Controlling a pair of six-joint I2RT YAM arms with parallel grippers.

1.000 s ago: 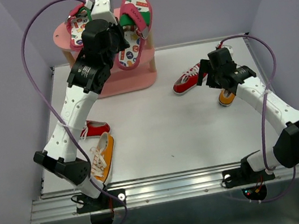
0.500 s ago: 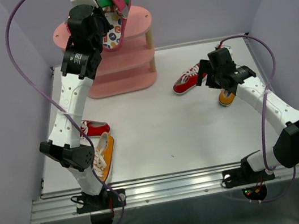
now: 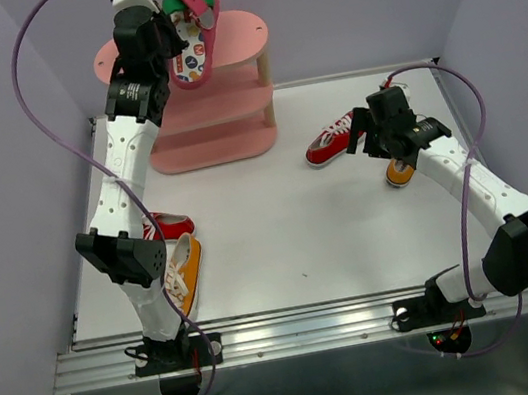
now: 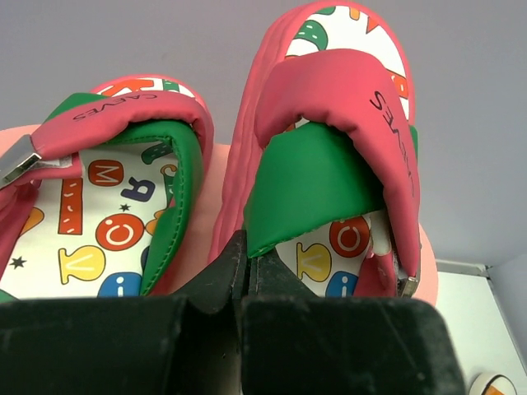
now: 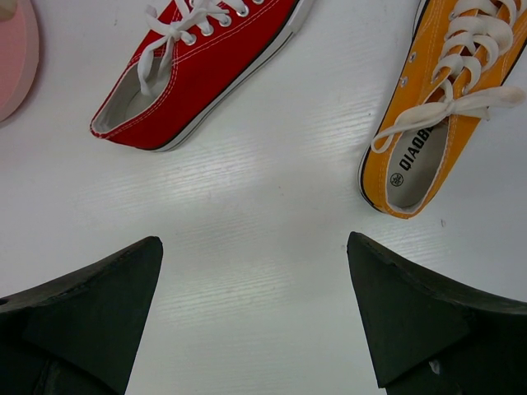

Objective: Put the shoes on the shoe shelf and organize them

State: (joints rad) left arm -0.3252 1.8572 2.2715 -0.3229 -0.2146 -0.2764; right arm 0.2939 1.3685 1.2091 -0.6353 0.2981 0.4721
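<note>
My left gripper (image 3: 175, 15) is raised above the top board of the pink shoe shelf (image 3: 239, 33). It is shut on the green strap of a pink flip-flop (image 3: 193, 15), which hangs tilted. In the left wrist view the jaws (image 4: 245, 259) pinch that flip-flop (image 4: 329, 156) at the strap's edge. A second flip-flop (image 4: 107, 206) lies close on its left; what holds it I cannot tell. My right gripper (image 3: 367, 136) hovers open over the table between a red sneaker (image 3: 331, 141) and an orange sneaker (image 3: 400, 173). The right wrist view shows the red sneaker (image 5: 198, 70), the orange sneaker (image 5: 440, 107) and bare table between the fingers (image 5: 251, 240).
A second red sneaker (image 3: 164, 226) and a second orange sneaker (image 3: 182, 275) lie beside the left arm's lower link at the table's left. The shelf stands at the back left against the purple wall. A metal rail (image 3: 307, 330) runs along the near edge.
The left arm has swung back and to the left, carrying the flip-flop level above the shelf. The right arm has not moved.
</note>
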